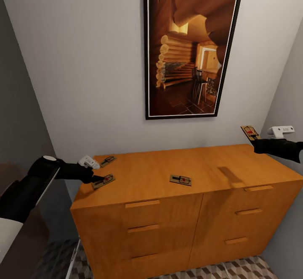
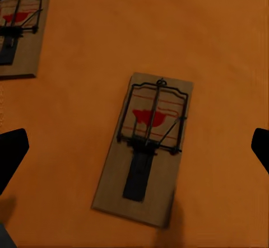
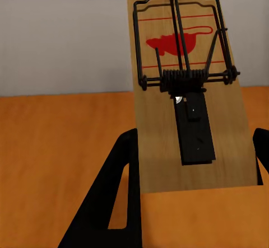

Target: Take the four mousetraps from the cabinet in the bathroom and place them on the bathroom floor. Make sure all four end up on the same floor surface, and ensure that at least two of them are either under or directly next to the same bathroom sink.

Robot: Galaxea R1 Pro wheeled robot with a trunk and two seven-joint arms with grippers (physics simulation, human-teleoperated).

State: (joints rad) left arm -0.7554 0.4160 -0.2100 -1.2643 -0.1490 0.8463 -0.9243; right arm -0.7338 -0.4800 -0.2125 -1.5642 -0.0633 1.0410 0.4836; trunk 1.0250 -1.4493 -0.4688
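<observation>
Three mousetraps lie on top of the orange-brown cabinet [image 1: 168,211]: one at the back left [image 1: 107,160], one near the left front corner [image 1: 104,181] and one in the middle [image 1: 181,180]. My left gripper [image 1: 99,179] hovers open right at the corner trap. In the left wrist view that trap [image 2: 147,147] lies between the wide-spread fingers [image 2: 11,153], with the back-left trap [image 2: 19,32] beyond. My right gripper [image 1: 255,141] is raised above the cabinet's right end, shut on a fourth mousetrap [image 1: 251,132], which stands up between its fingers [image 3: 112,192] in the right wrist view [image 3: 188,91].
A framed picture of a log interior [image 1: 191,48] hangs on the pale wall behind the cabinet. A grey wall closes the left side and another wall the right. Cube-pattern floor tiles [image 1: 248,268] show below the cabinet's drawer fronts.
</observation>
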